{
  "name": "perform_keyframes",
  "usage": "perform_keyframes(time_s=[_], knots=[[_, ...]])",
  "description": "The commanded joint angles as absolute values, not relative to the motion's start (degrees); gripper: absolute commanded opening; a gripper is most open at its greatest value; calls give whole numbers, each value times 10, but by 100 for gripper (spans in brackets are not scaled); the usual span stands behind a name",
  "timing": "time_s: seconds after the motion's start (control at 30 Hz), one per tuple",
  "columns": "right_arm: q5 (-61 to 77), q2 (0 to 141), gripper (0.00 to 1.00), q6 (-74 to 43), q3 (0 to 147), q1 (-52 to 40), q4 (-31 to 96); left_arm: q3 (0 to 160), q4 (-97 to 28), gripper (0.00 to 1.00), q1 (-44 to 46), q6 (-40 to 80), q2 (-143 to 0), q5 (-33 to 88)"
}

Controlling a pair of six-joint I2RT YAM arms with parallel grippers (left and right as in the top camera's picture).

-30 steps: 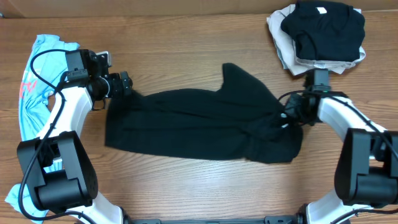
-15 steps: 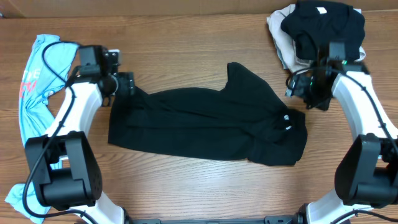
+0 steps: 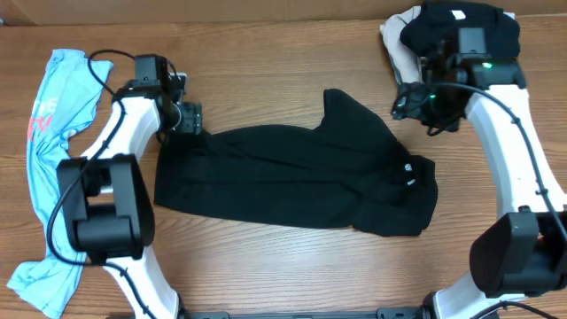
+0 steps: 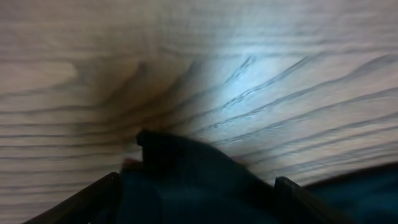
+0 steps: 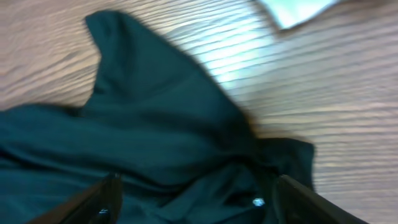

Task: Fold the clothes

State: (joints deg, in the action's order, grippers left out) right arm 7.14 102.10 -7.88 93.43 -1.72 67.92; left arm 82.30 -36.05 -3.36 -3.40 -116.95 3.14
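Black short-sleeved soft T-shirt (image 3: 292, 177) lying rumpled, fold unfinished. Left of it, crumpled light blue T-shirt (image 3: 49, 115) not yet folded. Left gripper (image 3: 192, 120) and right gripper (image 3: 410, 103) both with jaws wide.

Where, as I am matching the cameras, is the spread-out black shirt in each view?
Overhead: the black shirt lies mid-table, between both arms.
Left wrist: one corner at the bottom edge, between the fingers.
Right wrist: it fills the left and lower frame.
Shared landmark: the wood-grain table under it.
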Motion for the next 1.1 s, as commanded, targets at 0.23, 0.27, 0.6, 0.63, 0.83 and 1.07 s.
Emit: perform_keyframes(time_s=[0.23, 0.27, 0.6, 0.63, 0.83, 1.07], knots=[[54, 1007, 74, -75, 950, -82, 629, 846, -323, 66, -29, -32, -1213, 26], [55, 1007, 73, -74, 950, -83, 624, 846, -319, 63, -28, -24, -1215, 28], [54, 1007, 71, -74, 950, -83, 604, 846, -327, 23, -9, -23, -1244, 55], [54, 1007, 69, -74, 950, -83, 600, 846, -325, 15, -9, -23, -1244, 55], [55, 1009, 66, -77, 950, -83, 560, 902, -367, 4, -16, 8, -1234, 37], [55, 1040, 66, -73, 950, -83, 483, 1077, -517, 4, -26, 23, -1221, 40]])
